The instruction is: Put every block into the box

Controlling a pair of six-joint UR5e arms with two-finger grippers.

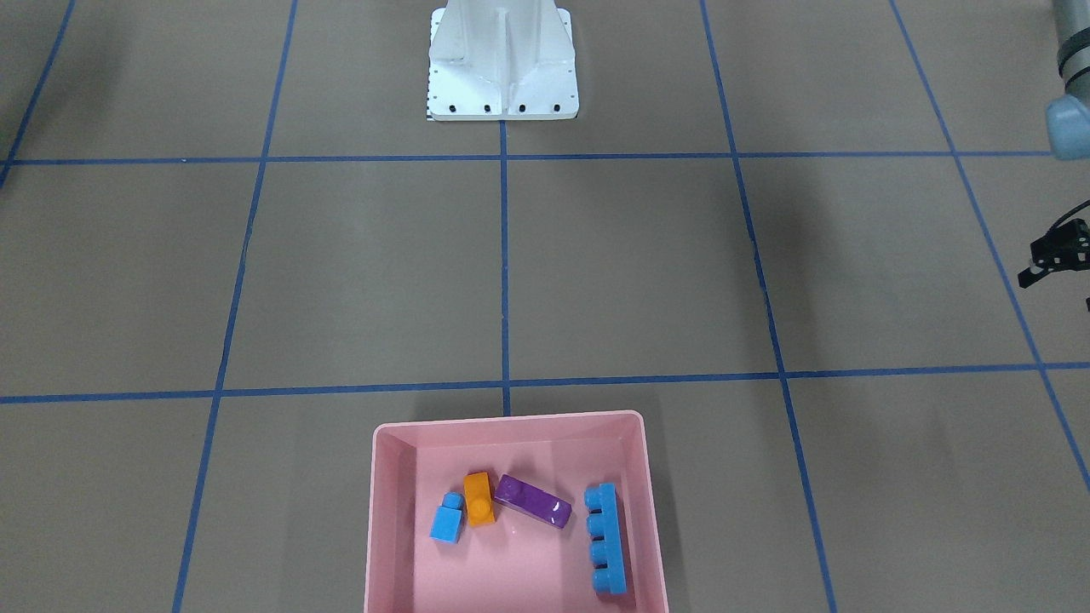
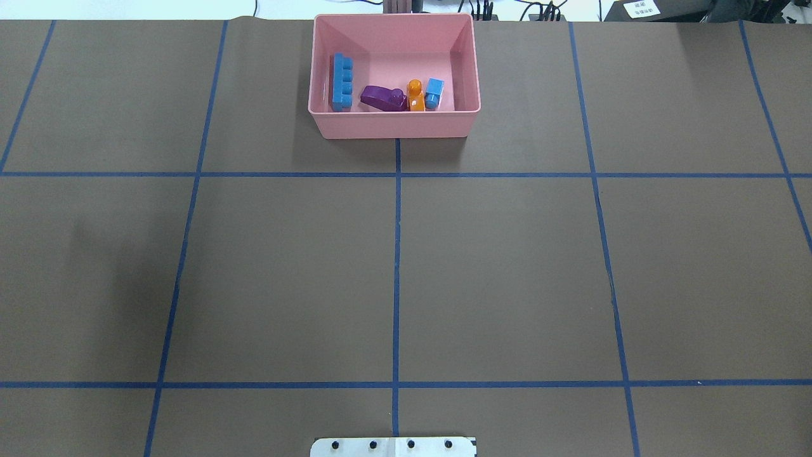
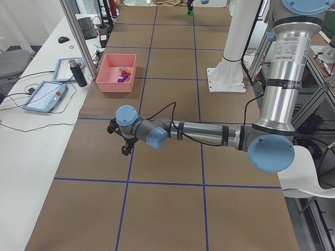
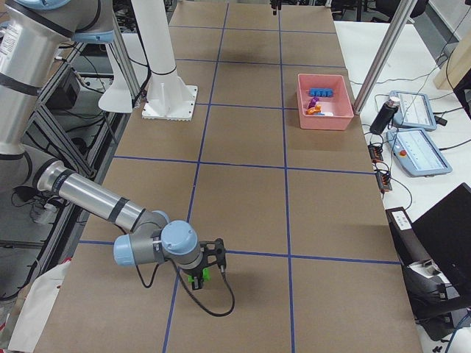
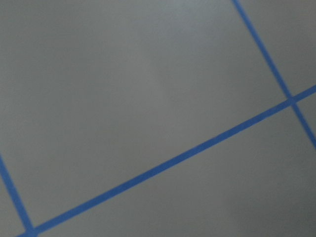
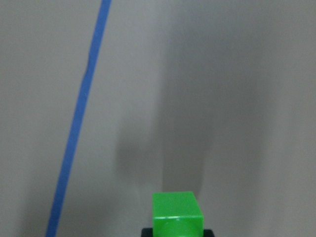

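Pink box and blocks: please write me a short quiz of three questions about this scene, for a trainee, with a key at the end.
1. Multiple choice: how many blocks lie in the pink box? A) two B) four C) five
2. True or false: the green block lies inside the pink box.
3. Fill in: between the purple block and the small blue block lies the ______ block.

Key
1. B
2. False: it is at the right end effector, far from the box.
3. orange: the orange block.
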